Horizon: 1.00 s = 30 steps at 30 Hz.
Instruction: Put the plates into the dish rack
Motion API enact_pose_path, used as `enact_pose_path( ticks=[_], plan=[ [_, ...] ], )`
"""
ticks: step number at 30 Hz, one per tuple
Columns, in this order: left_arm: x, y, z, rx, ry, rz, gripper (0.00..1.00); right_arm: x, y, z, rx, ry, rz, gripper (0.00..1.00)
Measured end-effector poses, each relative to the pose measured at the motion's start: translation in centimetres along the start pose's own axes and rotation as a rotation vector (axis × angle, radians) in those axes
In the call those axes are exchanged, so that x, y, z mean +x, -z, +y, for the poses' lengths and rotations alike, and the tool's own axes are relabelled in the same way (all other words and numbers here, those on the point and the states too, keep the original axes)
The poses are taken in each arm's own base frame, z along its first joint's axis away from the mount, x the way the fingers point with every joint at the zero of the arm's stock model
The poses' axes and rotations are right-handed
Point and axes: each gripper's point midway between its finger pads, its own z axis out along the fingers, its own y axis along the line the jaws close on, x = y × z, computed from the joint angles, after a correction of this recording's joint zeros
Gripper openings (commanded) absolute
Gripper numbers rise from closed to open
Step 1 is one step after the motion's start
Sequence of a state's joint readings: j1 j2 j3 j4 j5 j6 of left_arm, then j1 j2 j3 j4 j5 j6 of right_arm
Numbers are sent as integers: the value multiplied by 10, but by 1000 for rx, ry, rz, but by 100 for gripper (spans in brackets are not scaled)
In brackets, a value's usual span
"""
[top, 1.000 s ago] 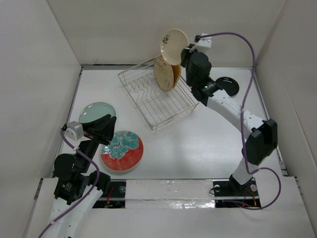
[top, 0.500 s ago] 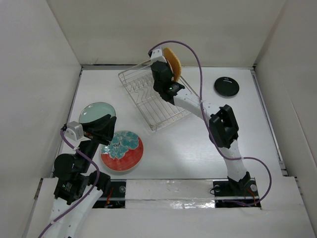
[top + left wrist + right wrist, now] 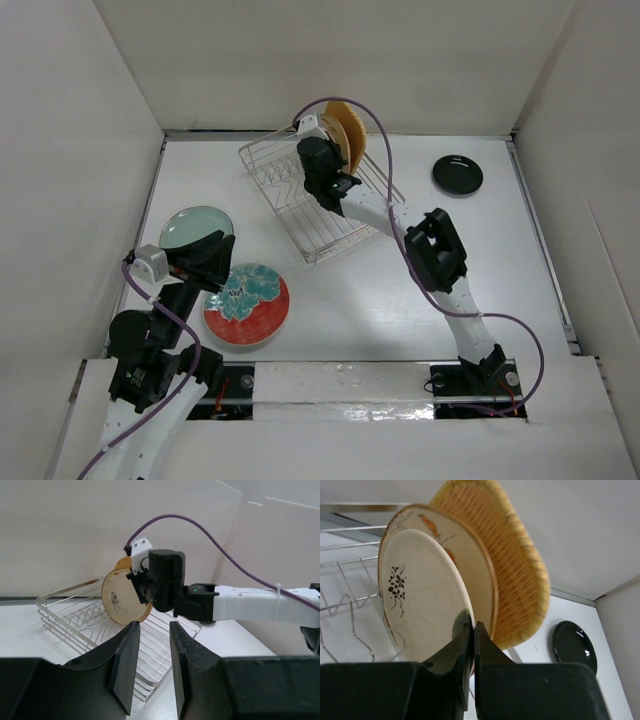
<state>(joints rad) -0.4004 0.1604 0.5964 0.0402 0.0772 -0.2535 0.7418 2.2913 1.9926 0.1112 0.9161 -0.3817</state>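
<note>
Plates stand on edge at the far corner of your dish rack (image 3: pixel 300 215): a small cream plate (image 3: pixel 420 600) in front, a beige plate (image 3: pixel 475 565) close behind it, and a woven wooden plate (image 3: pixel 520 575) at the back. Your right gripper (image 3: pixel 473 630) is pinching the cream plate's lower rim, fingers nearly together. Your left gripper (image 3: pixel 152 630) hovers with its fingers spread, holding nothing, near the pale teal plate (image 3: pixel 190 225) and the red flowered plate (image 3: pixel 250 310), which lie flat on the table (image 3: pixel 400 290). The black plate (image 3: pixel 457 175) lies well apart, right of the rack.
</note>
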Motion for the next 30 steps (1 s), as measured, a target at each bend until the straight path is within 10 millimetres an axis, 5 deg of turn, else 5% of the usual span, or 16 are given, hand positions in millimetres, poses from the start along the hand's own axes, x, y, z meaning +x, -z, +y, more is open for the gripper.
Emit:
enact_pose_path(
  ticks=[5, 10, 14, 17, 22, 23, 26, 27, 30],
  plan=[
    [0, 0, 0, 0, 0, 0, 27, 23, -8, 25, -15, 57, 28, 0],
    [0, 0, 0, 0, 0, 0, 27, 26, -8, 36, -26, 61, 27, 2],
    [0, 0, 0, 0, 0, 0, 27, 24, -6, 39, -34, 36, 23, 38],
    [0, 0, 0, 0, 0, 0, 27, 25, -6, 40, -36, 20, 26, 51],
    [0, 0, 0, 0, 0, 0, 28, 30, 5, 35, -74, -1, 49, 57],
    [0, 0, 0, 0, 0, 0, 27, 29, 10, 31, -83, -10, 53, 55],
    [0, 0, 0, 0, 0, 0, 27, 20, 44, 10, -140, -73, 52, 21],
    [0, 0, 0, 0, 0, 0, 27, 14, 62, 1, -174, -121, 45, 2],
    [0, 0, 0, 0, 0, 0, 27, -9, 123, -16, -299, -303, -1, 0]
  ],
)
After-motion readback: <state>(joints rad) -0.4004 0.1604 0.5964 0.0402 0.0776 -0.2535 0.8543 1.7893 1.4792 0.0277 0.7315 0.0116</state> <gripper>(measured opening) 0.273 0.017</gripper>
